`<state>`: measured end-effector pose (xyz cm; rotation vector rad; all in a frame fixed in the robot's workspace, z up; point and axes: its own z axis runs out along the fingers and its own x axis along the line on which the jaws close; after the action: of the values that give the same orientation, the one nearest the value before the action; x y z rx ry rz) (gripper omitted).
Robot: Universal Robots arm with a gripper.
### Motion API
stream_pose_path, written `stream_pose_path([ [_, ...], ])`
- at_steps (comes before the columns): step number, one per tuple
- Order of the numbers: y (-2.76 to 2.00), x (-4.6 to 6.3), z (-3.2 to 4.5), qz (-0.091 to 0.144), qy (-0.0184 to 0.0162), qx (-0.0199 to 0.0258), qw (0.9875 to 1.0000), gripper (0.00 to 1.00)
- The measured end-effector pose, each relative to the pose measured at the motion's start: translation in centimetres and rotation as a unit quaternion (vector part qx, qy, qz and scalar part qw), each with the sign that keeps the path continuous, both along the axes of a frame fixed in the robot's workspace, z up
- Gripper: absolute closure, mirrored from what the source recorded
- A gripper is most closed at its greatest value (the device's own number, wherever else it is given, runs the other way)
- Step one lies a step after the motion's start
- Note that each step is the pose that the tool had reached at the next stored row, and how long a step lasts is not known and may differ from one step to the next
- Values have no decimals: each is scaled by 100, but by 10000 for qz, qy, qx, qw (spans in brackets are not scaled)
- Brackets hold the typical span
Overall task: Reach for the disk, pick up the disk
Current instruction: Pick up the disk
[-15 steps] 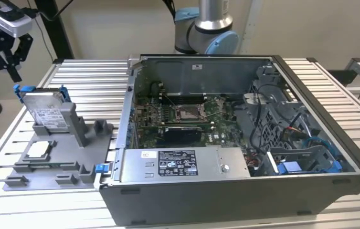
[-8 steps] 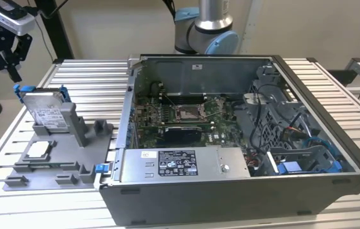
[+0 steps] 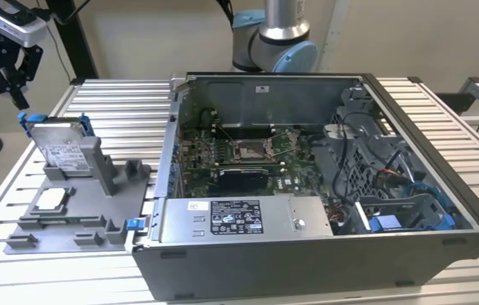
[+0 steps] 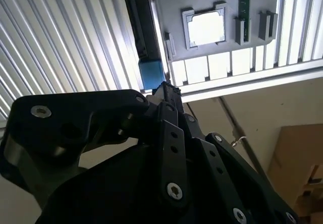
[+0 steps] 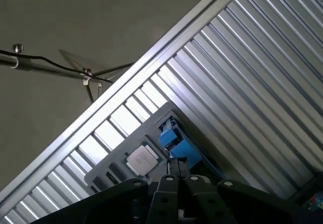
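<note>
Exterior view: the gripper (image 3: pixel 19 96) hangs just above the disk (image 3: pixel 60 151), claw pinched narrow, empty; lowered so, it would likely jab the upper edge — not straddle it — tipping it.

clear above disk (image 3: pixel 58 146), grey post (image 3: pixel 94 159) alongside

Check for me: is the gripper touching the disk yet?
Apart. In the exterior view the gripper hangs above the upper end of the disk, with a thin strip of background between them.

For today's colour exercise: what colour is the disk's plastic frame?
Bright blue frame on the disk; exterior view shows it best.
</note>
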<state>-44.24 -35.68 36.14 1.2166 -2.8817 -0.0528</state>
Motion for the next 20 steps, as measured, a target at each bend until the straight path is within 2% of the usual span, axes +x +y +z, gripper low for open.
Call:
stream_pose_path([
  [5, 0, 0, 1, 196, 1, -1, 9998, 100],
  [12, 0, 0, 1, 623, 1, -1, 9981, 100],
  [17, 0, 0, 1, 845, 1, 0, 9964, 100],
  [20, 0, 0, 1, 1053, 1, -1, 9944, 100],
])
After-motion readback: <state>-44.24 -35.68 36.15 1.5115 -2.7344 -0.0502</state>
